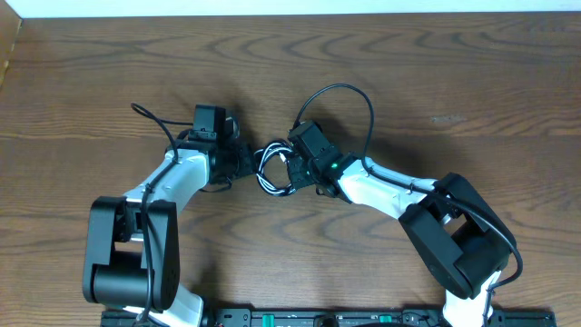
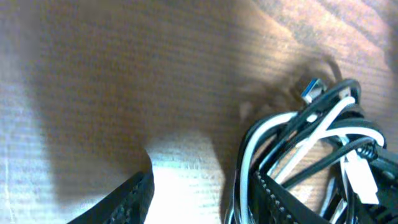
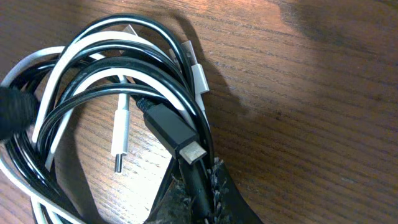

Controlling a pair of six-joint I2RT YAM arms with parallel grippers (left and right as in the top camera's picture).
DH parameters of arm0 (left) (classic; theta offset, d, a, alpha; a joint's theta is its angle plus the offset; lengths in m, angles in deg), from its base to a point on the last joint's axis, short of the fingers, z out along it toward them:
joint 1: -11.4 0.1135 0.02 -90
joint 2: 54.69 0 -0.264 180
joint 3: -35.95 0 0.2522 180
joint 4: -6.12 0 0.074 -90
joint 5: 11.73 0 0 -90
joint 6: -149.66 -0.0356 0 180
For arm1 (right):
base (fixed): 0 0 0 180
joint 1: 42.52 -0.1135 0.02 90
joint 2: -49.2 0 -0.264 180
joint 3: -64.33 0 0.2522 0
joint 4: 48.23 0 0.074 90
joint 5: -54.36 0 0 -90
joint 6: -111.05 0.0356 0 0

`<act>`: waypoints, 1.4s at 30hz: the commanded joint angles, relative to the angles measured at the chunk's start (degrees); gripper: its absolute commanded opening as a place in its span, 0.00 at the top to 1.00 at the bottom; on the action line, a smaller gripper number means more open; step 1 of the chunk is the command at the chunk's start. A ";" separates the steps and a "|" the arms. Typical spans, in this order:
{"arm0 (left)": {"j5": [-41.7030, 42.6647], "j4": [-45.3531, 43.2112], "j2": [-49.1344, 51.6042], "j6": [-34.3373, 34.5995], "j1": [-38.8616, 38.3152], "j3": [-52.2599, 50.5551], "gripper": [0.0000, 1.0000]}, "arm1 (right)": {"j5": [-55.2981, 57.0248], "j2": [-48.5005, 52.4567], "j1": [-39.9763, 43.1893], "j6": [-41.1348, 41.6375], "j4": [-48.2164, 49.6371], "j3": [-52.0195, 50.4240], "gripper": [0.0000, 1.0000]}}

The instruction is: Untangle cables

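Observation:
The black and white cables (image 1: 272, 169) lie in one tangled coil on the wooden table between my two grippers. My left gripper (image 1: 243, 162) (image 2: 202, 200) is open. Its right finger (image 2: 283, 202) rests against the coil, with white cable (image 2: 261, 134) and black cable (image 2: 348, 148) loops beside it, between the jaws. A blue-tipped plug (image 2: 311, 91) sticks up from the coil. My right gripper (image 1: 292, 169) (image 3: 199, 186) is shut on the black cable just behind its metal-tipped plug (image 3: 180, 134). The white cable (image 3: 81, 45) winds through the black loops, its plug (image 3: 121, 134) lying inside the coil.
A thick black arm wire (image 1: 363, 100) arches over the table behind my right wrist, and another (image 1: 150, 118) sticks out behind my left wrist. Both arm bases (image 1: 132, 254) (image 1: 458, 241) stand at the near edge. The table's far edge (image 1: 290, 13) runs along the top.

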 commanded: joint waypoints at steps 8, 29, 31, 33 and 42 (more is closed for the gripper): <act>-11.26 4.61 0.79 3.28 -6.62 1.18 0.47 | 0.76 -0.33 0.24 0.04 -0.57 -0.44 0.99; -25.20 6.43 4.35 3.72 -8.50 2.40 0.50 | 3.45 0.42 1.46 0.07 -19.15 7.89 0.85; -25.20 6.01 4.35 3.72 -8.50 2.40 0.50 | 3.23 0.48 1.66 0.24 -19.58 7.89 0.77; -25.20 6.01 4.33 3.72 -8.50 2.40 0.49 | 1.88 0.48 2.16 0.50 -21.03 8.17 0.70; -23.43 5.44 4.33 1.95 -8.50 2.40 0.50 | -0.22 0.68 5.05 -0.20 -27.85 10.84 0.61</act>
